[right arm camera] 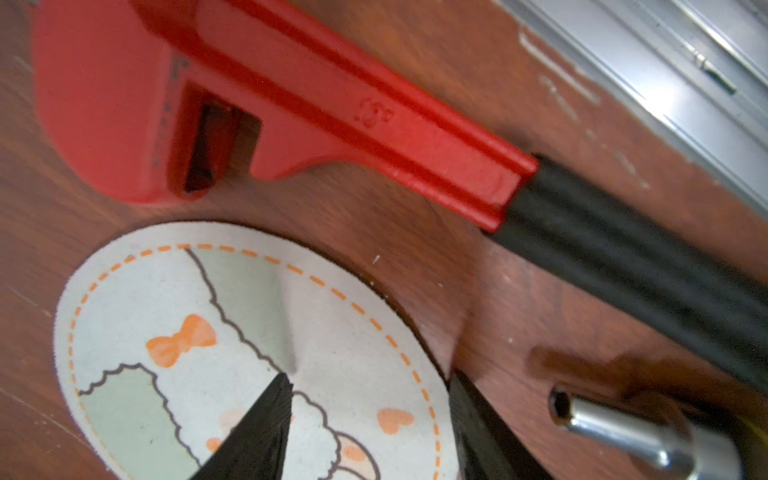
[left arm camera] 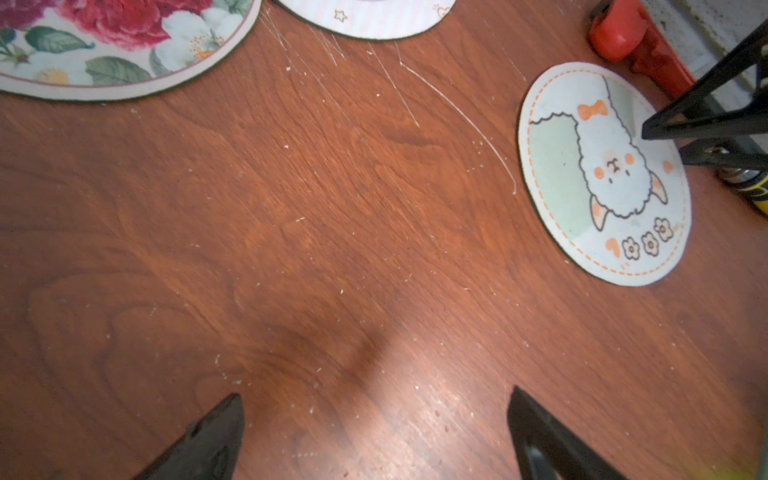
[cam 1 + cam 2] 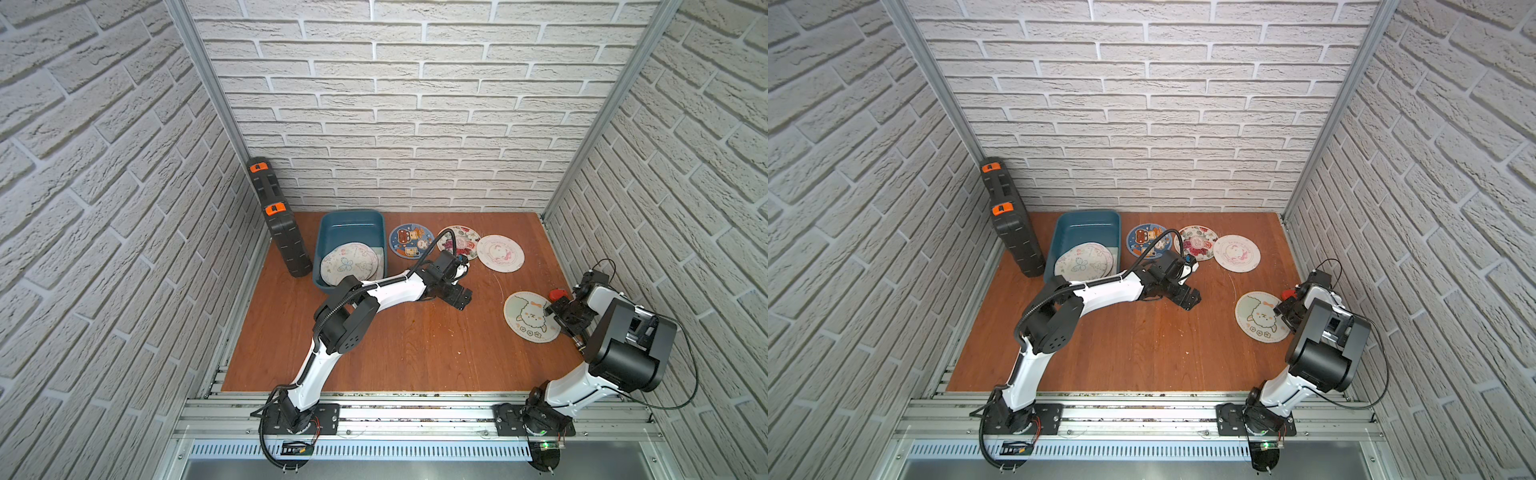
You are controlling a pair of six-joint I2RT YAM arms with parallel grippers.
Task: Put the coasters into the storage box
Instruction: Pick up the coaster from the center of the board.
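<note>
Beside the coaster (image 1: 145, 299), right wrist view reveals a black-handled wrench (image 1: 311, 104).

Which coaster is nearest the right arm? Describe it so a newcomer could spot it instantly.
On the wooden table, find the red wrench near the right-hand wall. Beside it one coaster lies alone, at the right gripper. Unlike the three coasters by the back wall, it shows a fluffy white lamb with an orange bow, ringed by orange dashes.

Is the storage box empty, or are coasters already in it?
Not empty. The storage box holds overlapping pale coasters at its near end; its far half is bare in both top views.
</note>
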